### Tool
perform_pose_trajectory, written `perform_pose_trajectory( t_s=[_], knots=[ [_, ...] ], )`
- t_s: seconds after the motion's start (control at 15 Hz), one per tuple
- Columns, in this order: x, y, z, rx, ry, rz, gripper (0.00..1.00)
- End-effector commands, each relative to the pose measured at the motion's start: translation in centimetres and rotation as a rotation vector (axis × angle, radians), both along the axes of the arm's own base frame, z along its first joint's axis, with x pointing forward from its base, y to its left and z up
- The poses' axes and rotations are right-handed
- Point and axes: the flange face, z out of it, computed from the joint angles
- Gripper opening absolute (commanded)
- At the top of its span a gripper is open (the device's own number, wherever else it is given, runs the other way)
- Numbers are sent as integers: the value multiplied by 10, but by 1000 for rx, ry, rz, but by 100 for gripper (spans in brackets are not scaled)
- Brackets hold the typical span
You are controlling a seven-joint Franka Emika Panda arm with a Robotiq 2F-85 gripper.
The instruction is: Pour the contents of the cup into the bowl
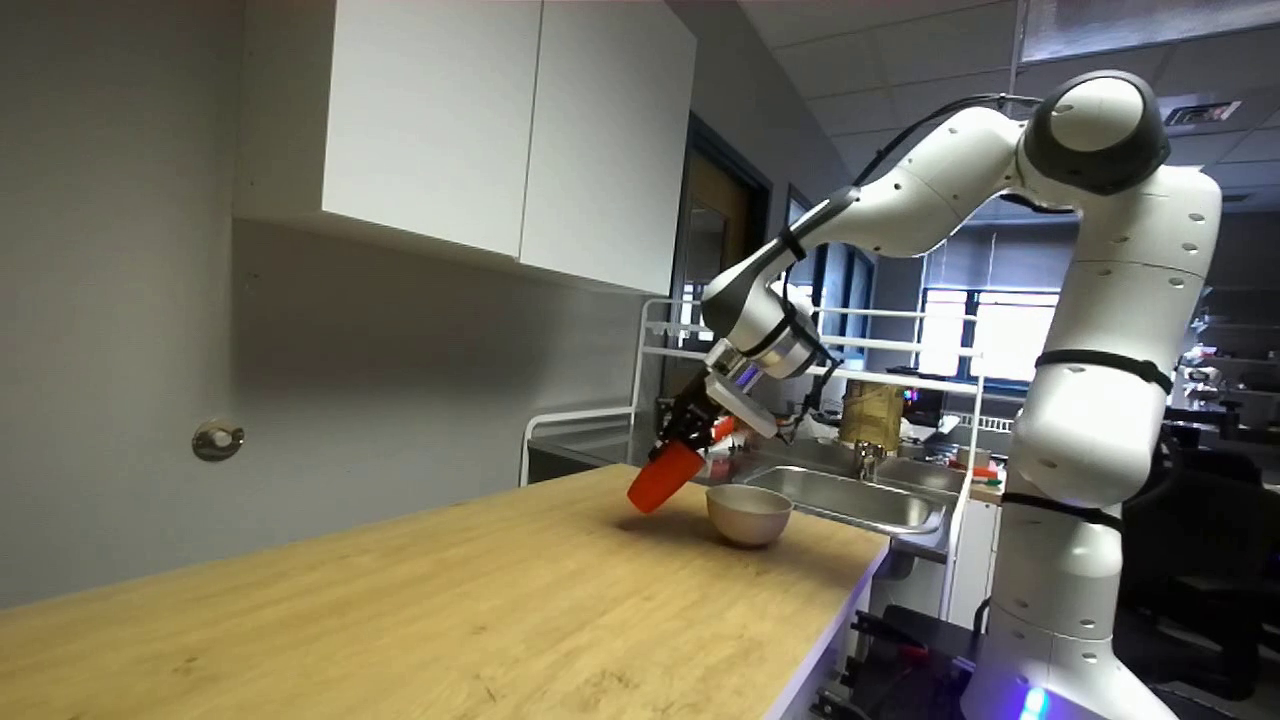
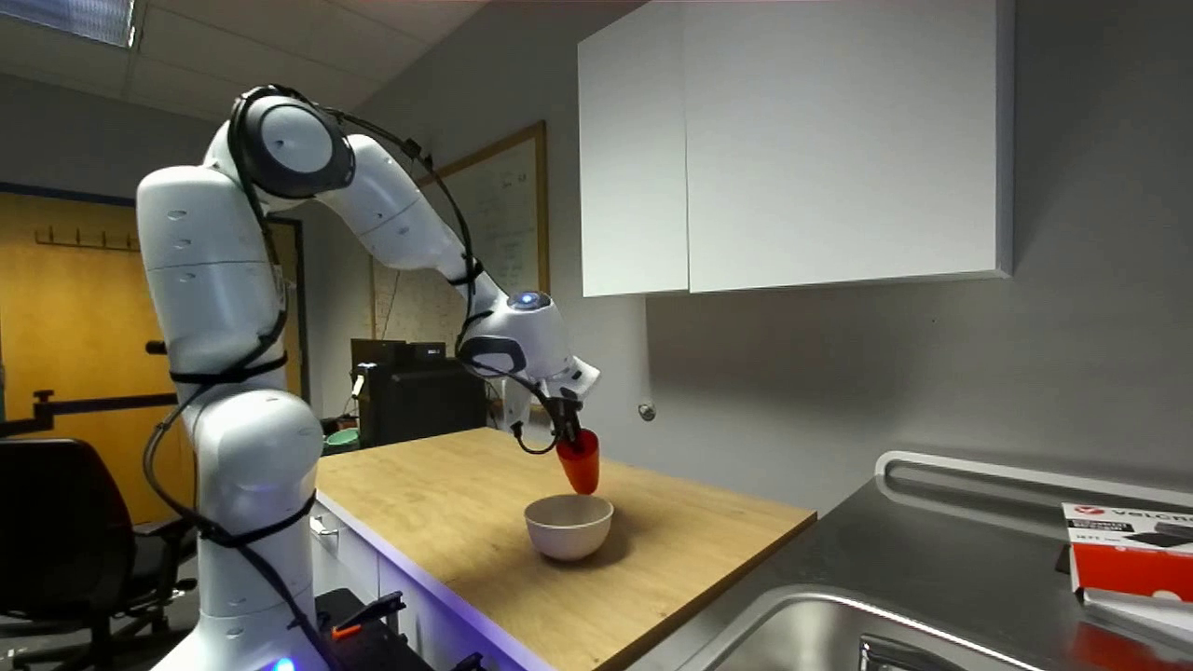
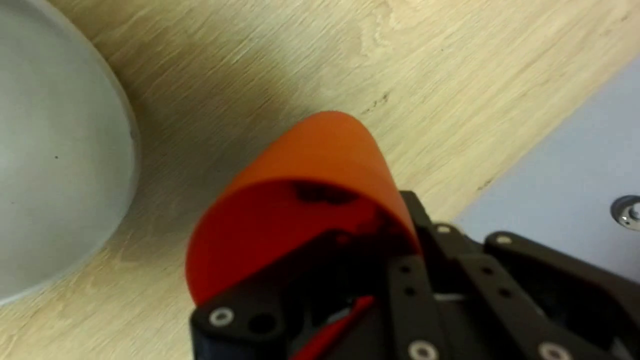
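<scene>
Gripping a small red-orange cup [image 1: 664, 478] by its side wall in the black end effector [image 2: 569, 427], at the tip of a white robot arm [image 1: 1085, 430]. In the wrist view, one dark finger [image 3: 345, 252] inside the cup's mouth, another along its outer right side. Raised above a pale wood-grain desk [image 1: 450, 600], slanted, with base downward and mouth up toward the end effector. Near but apart from a whitish-grey bowl [image 1: 750, 520], standing upright on the desk: to the left of it in an exterior view, to the right of it in the wrist view. Dark patches [image 3: 325, 194] deep in the cup, too unclear to identify; a few tiny dark specks [image 3: 56, 157] on the bowl's pale inside. Above the desk, on a grey wall [image 1: 130, 300], a white two-door cabinet [image 1: 430, 120]. Past the desk's far edge in an exterior view, a metal sink [image 1: 850, 495] near a white tubular frame [image 1: 900, 381].
</scene>
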Motion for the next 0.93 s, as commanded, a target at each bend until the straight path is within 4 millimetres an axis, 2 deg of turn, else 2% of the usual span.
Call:
perform_pose_trajectory(
  t_s=[0.0, 0.2, 0.4, 0.87],
  knots=[
    [-39, -11, 27, 71, -129, -28, 3],
    [-50, -29, 39, 145, -245, -7, 3],
    [-48, -53, 34, 212, -343, 47, 3],
    [-38, -87, -30, 409, -412, 166, 3]
  ],
)
